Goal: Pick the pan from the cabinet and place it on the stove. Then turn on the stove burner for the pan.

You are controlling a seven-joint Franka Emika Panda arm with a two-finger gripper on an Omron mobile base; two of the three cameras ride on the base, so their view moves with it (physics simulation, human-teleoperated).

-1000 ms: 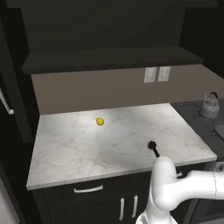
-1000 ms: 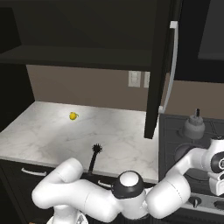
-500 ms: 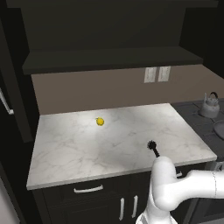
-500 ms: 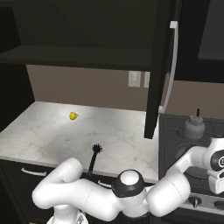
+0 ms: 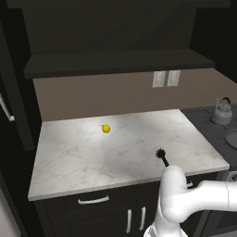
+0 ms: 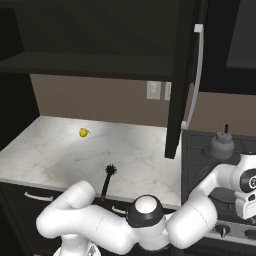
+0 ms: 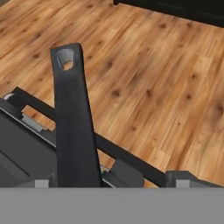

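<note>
Pan [image 7: 72,122] shows best in the hand view, as a long dark handle with a hanging hole that juts out past the stove's front edge over the wooden floor. The bowl seems to be the pale curve on the stove [image 5: 203,115] at the right edge of the left base view. The gripper [image 7: 111,181] has its jaws spread wide, released, with the handle between them and far narrower than the gap.

By the look of it the pan is set down, so the step in hand is getting clear. The robot should back straight away along the handle – no sideways swing, which could knock the pan off its burner – and only then drop to the knobs [image 6: 222,231] on the front panel (choosing the one for the pan's own burner).

Much is hard to read:
- The bowl is cut off in one base view and lies behind the arm in the other, so which burner it covers cannot be told.
- The knobs are too small to match to burners.
- The cabinet [image 6: 182,75] door hangs open, its inside dark, near the kettle [image 6: 221,145]
</note>
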